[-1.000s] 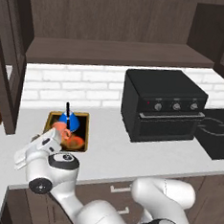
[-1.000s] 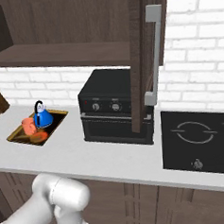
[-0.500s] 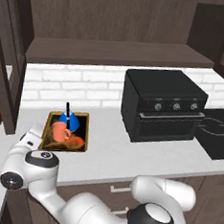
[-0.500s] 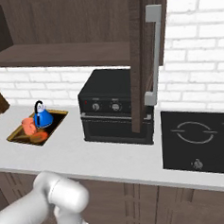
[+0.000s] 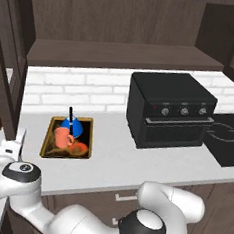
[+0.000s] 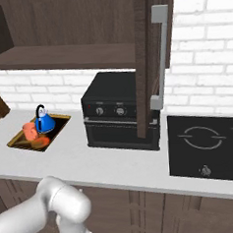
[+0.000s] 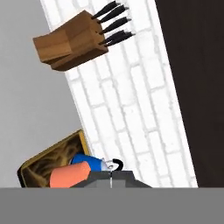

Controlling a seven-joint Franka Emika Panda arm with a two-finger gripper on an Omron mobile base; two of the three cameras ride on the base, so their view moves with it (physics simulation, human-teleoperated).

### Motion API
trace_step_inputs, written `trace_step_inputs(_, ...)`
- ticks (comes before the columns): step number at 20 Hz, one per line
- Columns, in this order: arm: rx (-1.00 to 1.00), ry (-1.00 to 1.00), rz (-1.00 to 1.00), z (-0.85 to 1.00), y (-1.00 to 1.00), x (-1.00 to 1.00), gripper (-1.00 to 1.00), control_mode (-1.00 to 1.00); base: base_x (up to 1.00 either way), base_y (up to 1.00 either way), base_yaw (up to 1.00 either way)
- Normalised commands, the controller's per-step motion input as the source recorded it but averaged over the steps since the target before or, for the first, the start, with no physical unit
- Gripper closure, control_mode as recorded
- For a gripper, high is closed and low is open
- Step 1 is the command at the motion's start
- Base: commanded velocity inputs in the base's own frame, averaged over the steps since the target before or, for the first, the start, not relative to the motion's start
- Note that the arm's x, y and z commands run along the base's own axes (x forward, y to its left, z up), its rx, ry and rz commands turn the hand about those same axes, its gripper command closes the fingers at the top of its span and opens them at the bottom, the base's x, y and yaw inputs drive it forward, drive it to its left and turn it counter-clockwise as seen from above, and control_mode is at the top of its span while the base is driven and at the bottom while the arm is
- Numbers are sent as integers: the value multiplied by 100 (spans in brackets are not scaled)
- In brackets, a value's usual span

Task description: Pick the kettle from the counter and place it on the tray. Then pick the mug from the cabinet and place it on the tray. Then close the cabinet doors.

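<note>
Kettle [image 5: 71, 125] and mug [image 5: 62, 136] both on tray [image 5: 49, 152]; cabinet doors [image 6: 145, 62] stand open. Pincer [image 7: 111, 177] pressed together, empty. Best pushed flat against door face, swinging steadily shut.

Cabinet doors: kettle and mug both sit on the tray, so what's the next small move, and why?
Probably swing the shut gripper toward the tall dark brown left cabinet door to push it closed. The blue cone-shaped kettle and orange mug already rest on the gold-rimmed tray, while the right door with its silver bar handle also stands open.
</note>
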Motion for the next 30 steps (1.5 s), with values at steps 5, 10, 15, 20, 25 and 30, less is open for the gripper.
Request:
trace_step_inputs(5, -26, -28, 1, 4, 8, 0, 100, -100, 0, 0, 0)
trace_step_inputs(10, -29, -28, 4, 35, 3, 0, 100, -100, 0, 0, 0)
trace_step_inputs(15, -18, -21, 0, 67, 13, 0, 100, -100, 0, 0, 0)
trace_step_inputs(20, -12, -15, 0, 46, 26, 0, 100, -100, 0, 0, 0)
trace_step_inputs(25, -9, -15, 0, 18, 27, 0, 100, -100, 0, 0, 0)
trace_step_inputs(30, -6, -23, 0, 30, 26, 0, 100, -100, 0, 0, 0)
